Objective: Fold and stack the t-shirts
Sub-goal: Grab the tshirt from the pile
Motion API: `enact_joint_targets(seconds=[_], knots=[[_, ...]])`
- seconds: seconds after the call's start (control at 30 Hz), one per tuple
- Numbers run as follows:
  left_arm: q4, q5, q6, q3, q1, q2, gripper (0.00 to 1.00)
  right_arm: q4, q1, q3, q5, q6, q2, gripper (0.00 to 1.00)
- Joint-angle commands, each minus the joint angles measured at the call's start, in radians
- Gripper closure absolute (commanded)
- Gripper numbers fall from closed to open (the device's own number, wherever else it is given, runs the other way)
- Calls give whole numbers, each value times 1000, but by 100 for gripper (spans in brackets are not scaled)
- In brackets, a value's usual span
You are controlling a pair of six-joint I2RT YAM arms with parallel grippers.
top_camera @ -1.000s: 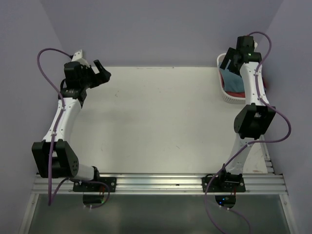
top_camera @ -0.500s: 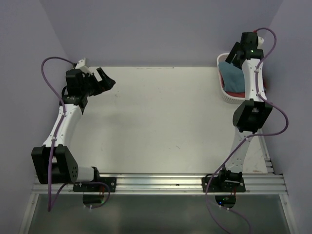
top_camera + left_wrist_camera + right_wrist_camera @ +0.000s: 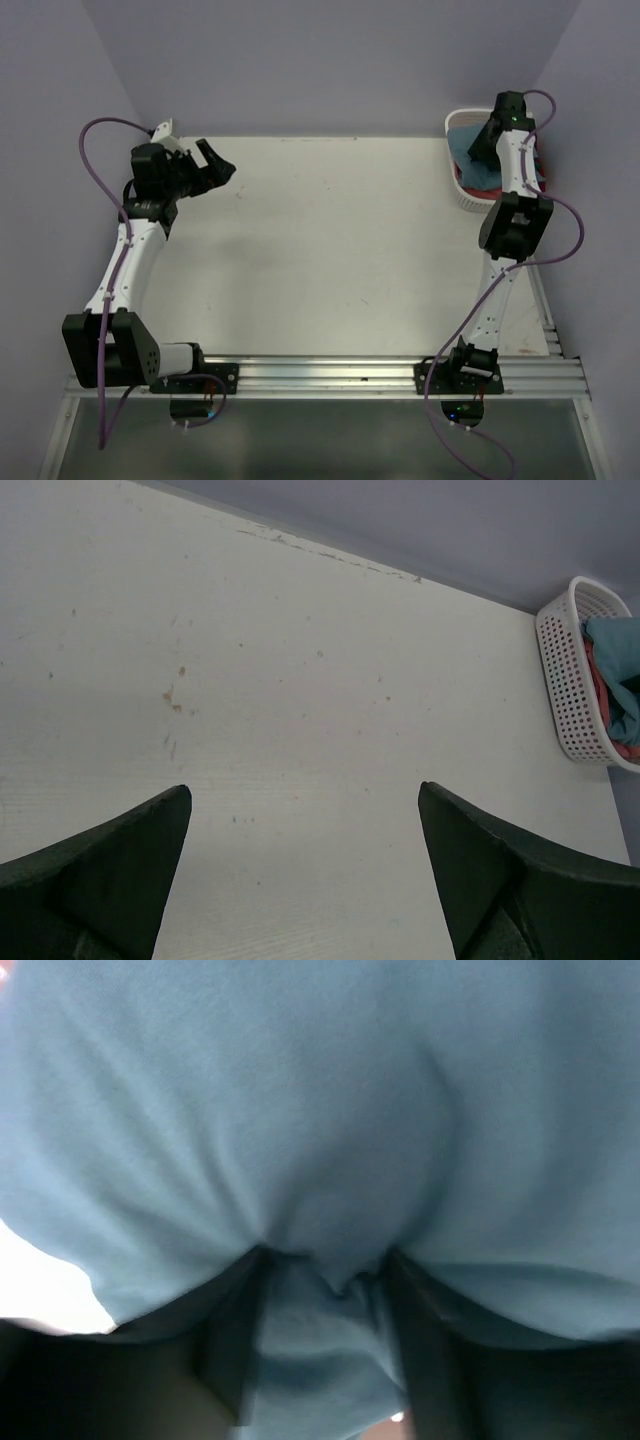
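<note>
The teal-blue t-shirt [image 3: 462,140] lies crumpled on top of the salmon pink-red t-shirt [image 3: 480,181] in the white basket [image 3: 467,200] at the table's far right corner. My right gripper [image 3: 483,148] reaches down into the basket. In the right wrist view the teal t-shirt [image 3: 320,1110] fills the picture, and my right gripper [image 3: 325,1255] is pressed into it, jaws partly apart with a fold of teal cloth bunched between them. My left gripper [image 3: 215,160] hovers open over the far left of the table, empty [image 3: 305,788]. From the left wrist, both t-shirts [image 3: 615,670] show in the basket [image 3: 570,680].
The white table [image 3: 320,250] spreads between the two arms. Lilac walls close in the back and both sides. The basket stands against the right wall. A metal rail with both arm bases runs along the near edge.
My right arm has straightened and pushed its gripper down into the basket onto the teal t-shirt. The left gripper has shifted slightly and stays open.
</note>
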Motion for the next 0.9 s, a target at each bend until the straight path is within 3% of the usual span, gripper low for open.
enact_joint_targets(seconds=[0.0,0.03,0.07,0.1,0.37,0.7,0.77,0.87], knots=[[4,3,4,-25,2,-35,0,8,4,17,-110,2,-8,54],[5,3,4,-28,4,-40,0,9,4,12,-116,2,-12,64],[7,3,4,-31,2,-43,0,14,4,6,-118,5,-26,90],[7,4,5,-38,2,-44,0,17,4,-12,-118,3,-35,99],[24,24,4,-53,4,-57,0,124,4,-173,-134,23,-216,100],[44,46,-5,-62,4,-64,0,268,6,-462,-171,40,-597,100],[44,46,-7,-62,2,-69,0,311,6,-523,-208,52,-676,100],[36,41,-2,-59,2,-86,0,388,6,-607,-384,69,-776,100]])
